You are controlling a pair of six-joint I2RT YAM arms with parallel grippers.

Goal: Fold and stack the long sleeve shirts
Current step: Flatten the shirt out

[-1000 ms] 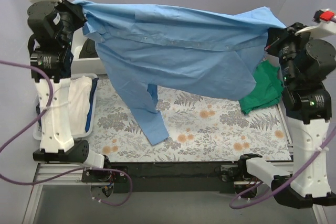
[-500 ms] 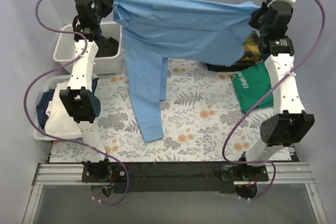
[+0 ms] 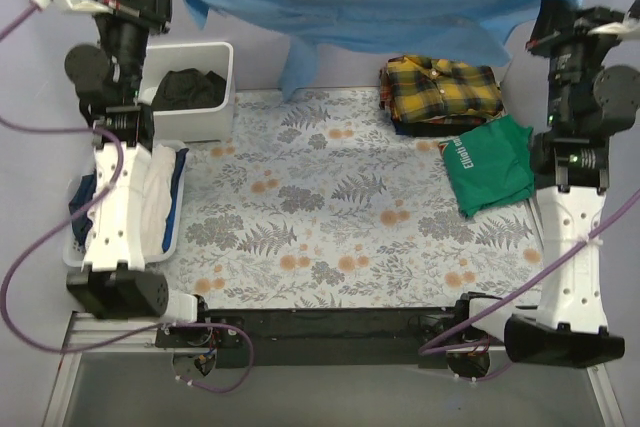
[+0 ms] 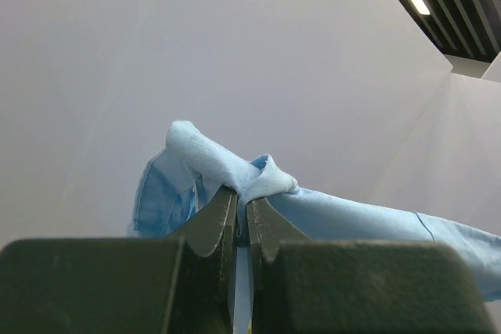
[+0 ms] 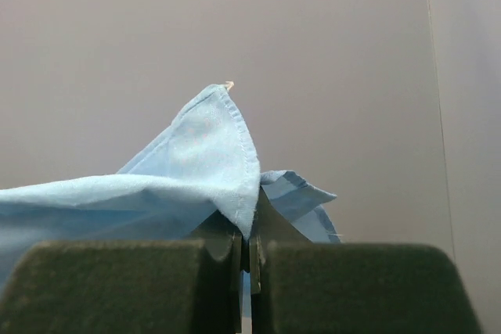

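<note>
top cam: high, looks down, whole table (image 3: 330,227) | wrist cams: close-up, facing wall (image 4: 235,37) | shared: blue shirt (image 3: 370,2)

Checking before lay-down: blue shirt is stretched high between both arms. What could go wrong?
1. The left gripper and right gripper pinch only small edge bunches of the light blue shirt; either could slip.
2. The hanging sleeve may fold under the body when lowered.
3. The shirt may drag the folded plaid shirt below it.
</note>
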